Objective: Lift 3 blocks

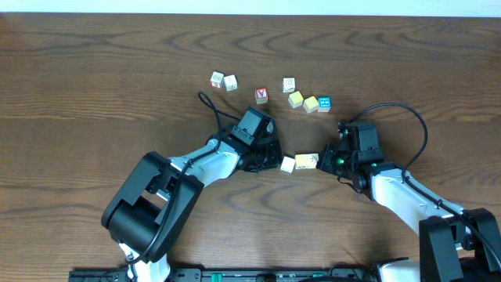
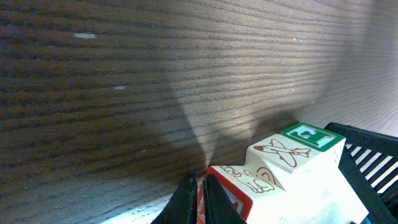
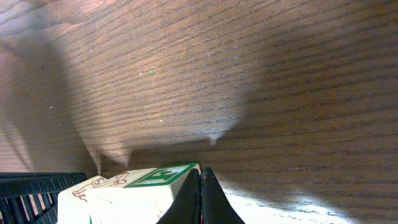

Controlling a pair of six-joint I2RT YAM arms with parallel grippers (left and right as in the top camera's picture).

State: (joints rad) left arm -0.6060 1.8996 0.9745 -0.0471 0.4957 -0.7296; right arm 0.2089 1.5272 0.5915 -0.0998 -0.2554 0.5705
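Observation:
Three blocks sit in a tight row between my two grippers, near the table's middle. A white block [image 1: 288, 164] with a red-edged side [image 2: 239, 186] touches my left gripper [image 1: 275, 160], which is shut [image 2: 200, 186]. A cream block with orange drawing [image 2: 280, 155] is in the middle. A white block with a green mark [image 2: 308, 135] [image 3: 161, 176] rests against my right gripper [image 1: 322, 159], also shut [image 3: 201, 180]. Both grippers press on the row's ends with nothing between their own fingers. The shadows reach up to the row on the wood.
Several loose blocks lie further back: two white ones [image 1: 223, 81], a red-faced one [image 1: 261, 95], a white one [image 1: 289, 84], two yellow ones [image 1: 303, 102] and a blue-faced one [image 1: 324, 103]. Black cables [image 1: 210, 106] [image 1: 415, 117] loop by each arm.

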